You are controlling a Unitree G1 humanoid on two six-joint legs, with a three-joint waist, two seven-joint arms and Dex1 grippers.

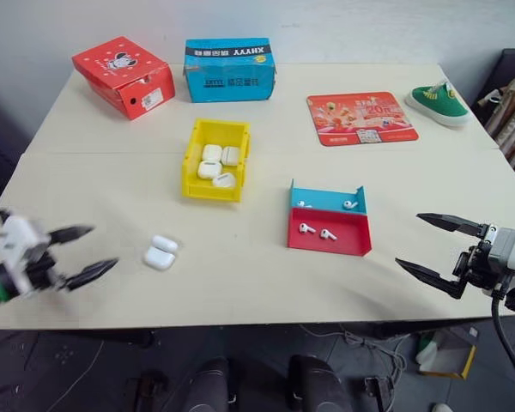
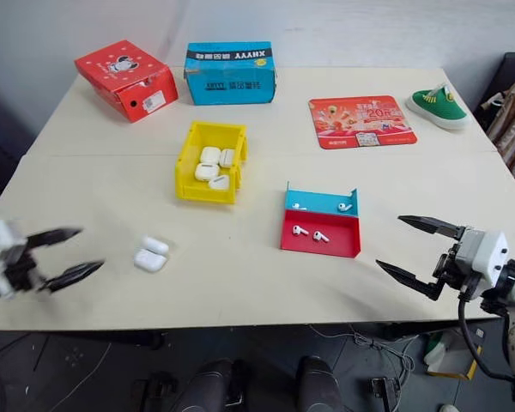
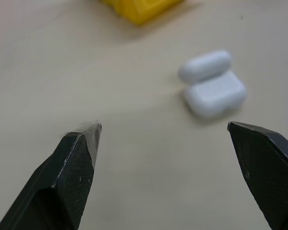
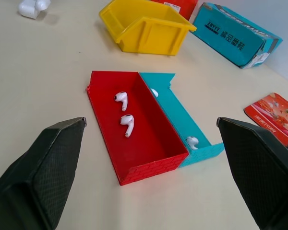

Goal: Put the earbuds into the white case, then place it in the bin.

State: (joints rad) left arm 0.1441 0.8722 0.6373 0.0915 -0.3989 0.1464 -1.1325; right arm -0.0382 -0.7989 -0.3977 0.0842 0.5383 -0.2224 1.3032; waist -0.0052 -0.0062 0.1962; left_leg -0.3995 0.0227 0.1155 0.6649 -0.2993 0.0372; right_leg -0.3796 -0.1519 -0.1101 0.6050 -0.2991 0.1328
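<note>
A white case (image 1: 160, 252) lies on the table with its lid flipped open, to the right of my left gripper (image 1: 104, 245), which is open and empty; in the left wrist view the case (image 3: 213, 86) lies just beyond the spread fingers. The yellow bin (image 1: 189, 163) stands farther back and holds several white cases. Two earbuds (image 1: 306, 228) lie in the red half of a small tray (image 1: 326, 246), and two more (image 1: 350, 204) in its blue half. My right gripper (image 1: 408, 239) hovers open to the right of the tray, pointing at it, with nothing between its fingers.
At the table's far edge sit a red cardboard box (image 1: 124, 75) and a blue one (image 1: 229, 70). A red printed mat (image 1: 360, 118) and a green shoe (image 1: 438, 103) lie at the back right. Both grippers hang near the table's front edge.
</note>
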